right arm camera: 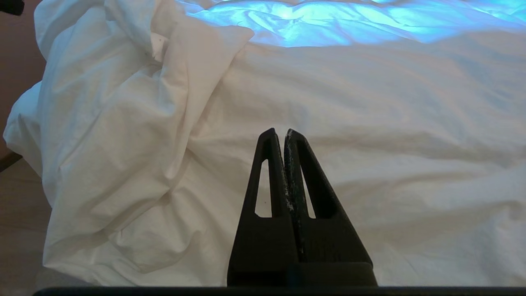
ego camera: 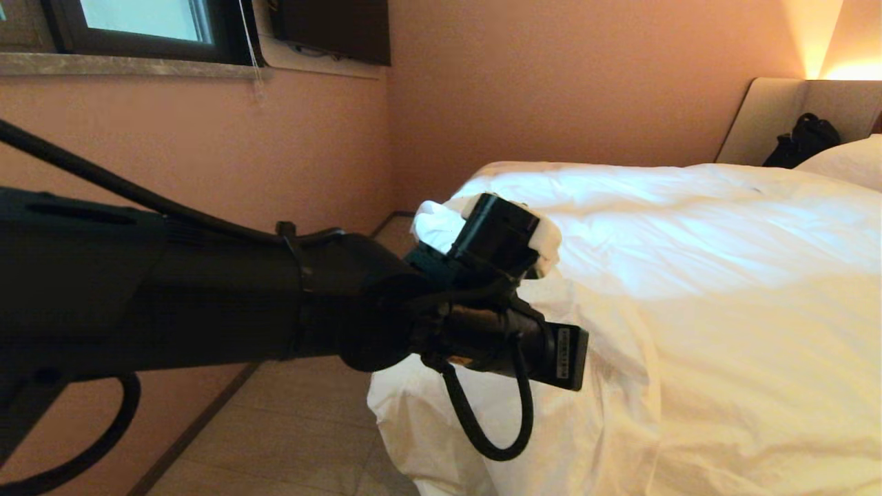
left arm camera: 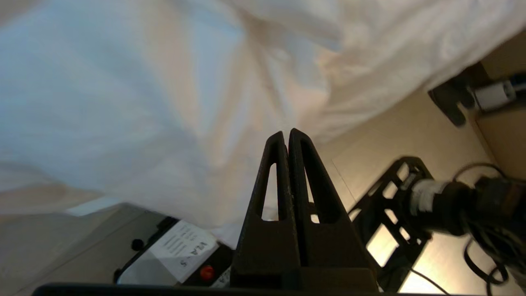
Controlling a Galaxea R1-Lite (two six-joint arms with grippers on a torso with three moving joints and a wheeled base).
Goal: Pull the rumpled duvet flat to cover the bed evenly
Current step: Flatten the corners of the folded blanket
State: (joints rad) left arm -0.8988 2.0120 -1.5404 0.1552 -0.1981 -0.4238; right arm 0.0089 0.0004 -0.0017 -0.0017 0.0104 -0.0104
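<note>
Duvet (ego camera: 689, 275): white, thick and puffy, lying across the bed (ego camera: 772, 117) from the headboard end at far right down to the near left corner, where it bunches into a tall crumpled heap (right arm camera: 107, 135) and spills over the edge toward the floor (ego camera: 289, 427). The top surface looks fairly flat, with shallow creases; the corner is the untidy part. Handling, by my estimate: soft, limp and light for its bulk, not fragile, the cotton cover neither slick nor sticky; it will fold rather than slide as a sheet, so a pull on one spot drags only nearby cloth. Best purchase is likely a pinch on the hem or a firm fold at that heaped corner, not the smooth middle. Left gripper (left arm camera: 286, 133): reached out over the near left corner, fingers pressed together; in the head view the white on it is part of its mount, and its own camera shows no fabric between the tips. Right gripper (right arm camera: 280, 133): also fully closed, empty, pointing at the duvet's near side. Pillow (ego camera: 844, 162): far right. Dark bag (ego camera: 803, 141): against the headboard.
</note>
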